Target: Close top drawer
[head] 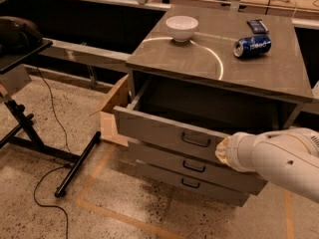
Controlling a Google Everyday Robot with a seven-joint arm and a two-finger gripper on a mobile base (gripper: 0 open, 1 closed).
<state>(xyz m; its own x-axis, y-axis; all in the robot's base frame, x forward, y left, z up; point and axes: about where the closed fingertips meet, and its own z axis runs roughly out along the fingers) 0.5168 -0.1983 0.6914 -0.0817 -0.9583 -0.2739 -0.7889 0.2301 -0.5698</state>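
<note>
The gripper, a cream-coloured tip on a thick white arm reaching in from the right edge of the view, is seen pressed against the flat grey front panel of the wide top drawer. Whether the gripper is open or closed cannot be told, and nothing is seen to be held by it. The top drawer is found partly pulled out of the grey metal cabinet, with its dark inside exposed behind and above the gripper. Its small dark loop handle is located just left of the gripper. The two lower grey drawers with matching handles are set below the gripper, pushed further in. On the cabinet top, well above the gripper, a white round bowl is placed to the left, a blue drinks can is laid on its side nearly straight above, and a dark flat packet is seen behind the can. A brown cardboard box is propped beside the cabinet, far left of the gripper, and a black metal stand is positioned beyond it.
</note>
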